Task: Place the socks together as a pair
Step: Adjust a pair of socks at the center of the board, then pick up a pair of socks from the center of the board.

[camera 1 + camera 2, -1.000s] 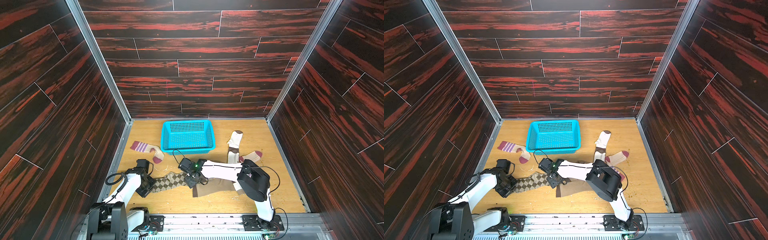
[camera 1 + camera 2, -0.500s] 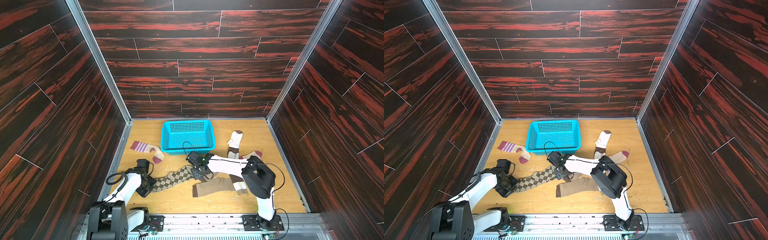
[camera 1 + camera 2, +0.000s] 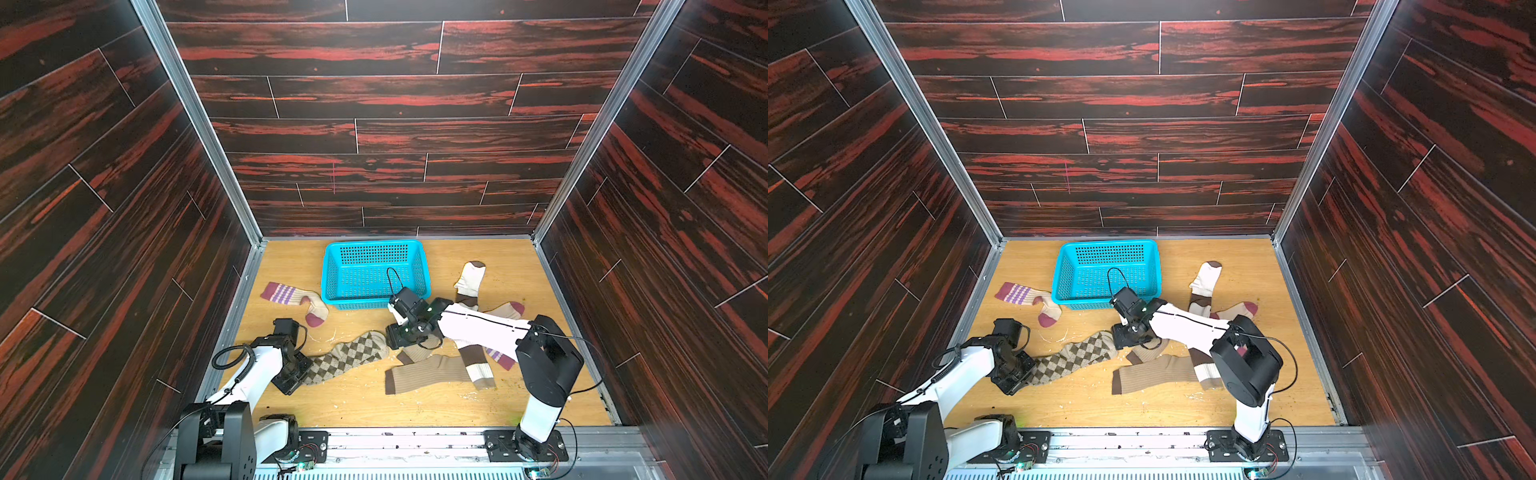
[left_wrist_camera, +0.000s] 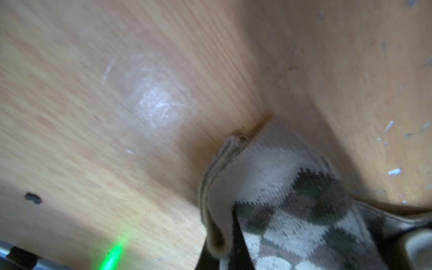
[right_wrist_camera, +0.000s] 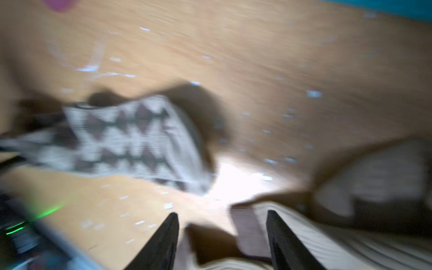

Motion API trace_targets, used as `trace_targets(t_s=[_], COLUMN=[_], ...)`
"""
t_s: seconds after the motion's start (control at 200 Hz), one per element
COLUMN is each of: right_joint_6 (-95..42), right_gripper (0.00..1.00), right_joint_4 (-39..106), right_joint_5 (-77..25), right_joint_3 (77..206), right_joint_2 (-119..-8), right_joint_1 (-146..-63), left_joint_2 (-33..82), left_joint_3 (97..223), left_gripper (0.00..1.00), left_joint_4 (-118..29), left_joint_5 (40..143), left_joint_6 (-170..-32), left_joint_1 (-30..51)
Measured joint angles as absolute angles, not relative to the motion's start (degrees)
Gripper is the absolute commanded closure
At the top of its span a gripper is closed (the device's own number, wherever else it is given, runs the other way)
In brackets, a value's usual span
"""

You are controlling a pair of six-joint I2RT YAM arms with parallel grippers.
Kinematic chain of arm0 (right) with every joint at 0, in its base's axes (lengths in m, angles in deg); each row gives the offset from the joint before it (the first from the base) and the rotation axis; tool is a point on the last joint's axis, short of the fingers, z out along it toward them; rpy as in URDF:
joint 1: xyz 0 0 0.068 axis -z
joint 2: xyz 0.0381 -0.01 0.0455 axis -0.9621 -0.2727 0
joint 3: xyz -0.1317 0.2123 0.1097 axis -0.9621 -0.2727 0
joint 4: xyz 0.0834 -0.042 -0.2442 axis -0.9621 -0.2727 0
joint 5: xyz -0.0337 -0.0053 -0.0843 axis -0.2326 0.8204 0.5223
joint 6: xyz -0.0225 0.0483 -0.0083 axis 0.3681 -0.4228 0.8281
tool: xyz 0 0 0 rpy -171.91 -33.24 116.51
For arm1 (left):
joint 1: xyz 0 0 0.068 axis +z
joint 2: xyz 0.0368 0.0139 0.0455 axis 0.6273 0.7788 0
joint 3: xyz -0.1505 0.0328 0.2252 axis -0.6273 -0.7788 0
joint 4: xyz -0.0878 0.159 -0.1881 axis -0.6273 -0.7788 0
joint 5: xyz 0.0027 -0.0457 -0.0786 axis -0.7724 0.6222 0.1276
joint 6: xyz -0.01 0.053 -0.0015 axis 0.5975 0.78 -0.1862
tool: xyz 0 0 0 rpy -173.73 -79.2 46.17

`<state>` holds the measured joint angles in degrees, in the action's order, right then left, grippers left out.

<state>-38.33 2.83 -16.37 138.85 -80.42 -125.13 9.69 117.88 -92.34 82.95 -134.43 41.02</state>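
Observation:
A tan sock with brown argyle diamonds [image 3: 347, 357] [image 3: 1077, 359] lies stretched on the wooden floor. My left gripper [image 3: 298, 371] [image 3: 1018, 375] [image 4: 219, 245] is shut on its near-left end [image 4: 292, 210]. My right gripper [image 3: 395, 337] [image 3: 1121, 338] [image 5: 221, 213] stands open just right of this sock's far end [image 5: 131, 140], above the plain ribbed tan sock [image 3: 428, 372] [image 3: 1154, 372] [image 5: 304, 238]. It holds nothing. Another ribbed tan piece [image 3: 417, 352] lies beneath the right wrist.
A blue basket [image 3: 374, 243] [image 3: 1108, 243] stands at the back centre. A purple-striped, maroon-toed sock [image 3: 291, 296] lies left of it, its match [image 3: 509, 309] far right. White brown-banded socks [image 3: 470, 276] [image 3: 476, 365] lie partly under my right arm. Dark walls enclose the floor.
My right gripper has moved back and right, toward the basket's front. The argyle sock now lies longer and straighter. My left arm has stayed where it was.

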Motion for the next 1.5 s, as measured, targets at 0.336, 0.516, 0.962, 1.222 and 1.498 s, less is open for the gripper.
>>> trace_targets(t_s=[0.336, 0.516, 0.962, 1.222, 1.498], right_joint_6=[-41.1, -41.5, -41.0, -39.7, -38.4], right_gripper=[0.43, 0.63, 1.0, 1.0, 1.0], right_joint_4=[4.3, 3.6, 1.8, -3.2, -10.2], right_joint_5=[-25.4, -25.1, -23.2, -22.6, -22.9], right_joint_3=[143.3, 145.2, 141.7, 144.9, 158.7], right_joint_2=[-88.5, -92.4, -88.4, -77.3, -74.7], right_joint_1=[-124.5, -124.2, -124.3, -123.9, -116.7], left_joint_2=[10.0, 10.2, 7.9, 2.8, 10.2], left_joint_3=[117.9, 118.0, 118.9, 134.1, 153.8], left_gripper=[1.0, 1.0, 1.0, 1.0, 1.0], left_joint_4=[-92.2, -92.2, -92.8, -97.3, -98.5], left_joint_5=[83.1, 83.1, 86.5, 90.0, 94.0], left_joint_6=[-134.1, -133.9, -133.1, -132.4, -132.2], left_joint_1=[41.1, 41.1, 41.1, 40.8, 39.8])
